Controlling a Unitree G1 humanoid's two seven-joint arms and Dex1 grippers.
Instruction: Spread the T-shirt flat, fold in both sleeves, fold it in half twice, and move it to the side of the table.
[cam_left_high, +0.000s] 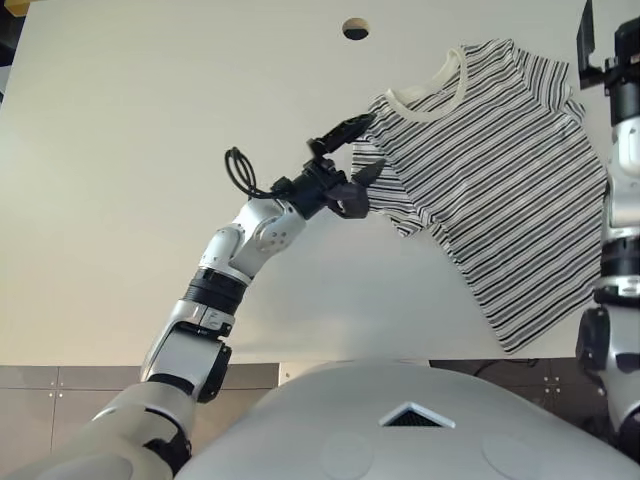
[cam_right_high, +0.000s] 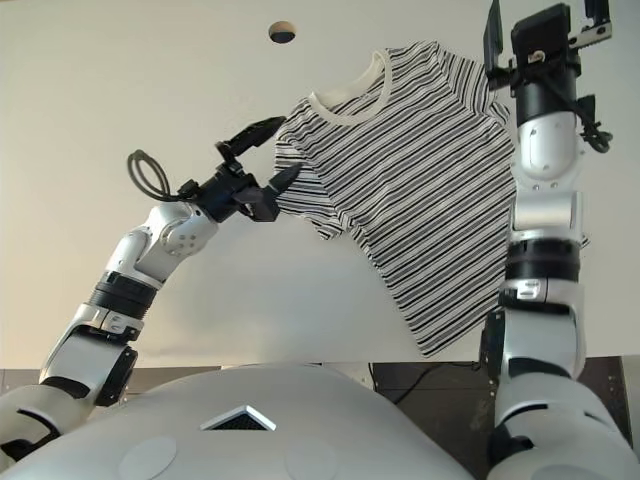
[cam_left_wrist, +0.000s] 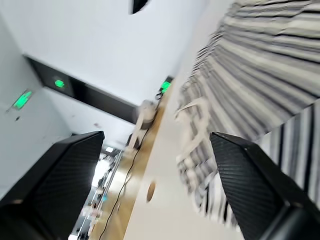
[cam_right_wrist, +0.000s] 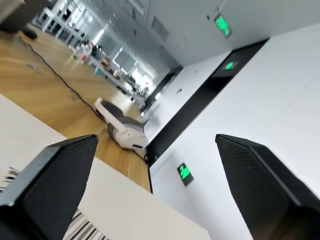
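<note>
Beside the T-shirt's (cam_right_high: 410, 190) sleeve (cam_right_high: 300, 185) the left fingers (cam_right_high: 258, 132) stand open (right fingers (cam_right_high: 493, 38) too, by its shoulder (cam_right_high: 478, 95)).

A T-shirt (cam_left_high: 490, 190) with thin dark and white stripes and a cream collar (cam_left_high: 430, 100) lies opened out on the right half of the bench (cam_left_high: 150, 150). It is turned askew, with the collar toward the far edge and the hem close to the near right corner. The sleeve (cam_left_high: 385, 190) facing the bench's middle is slightly rumpled.
</note>
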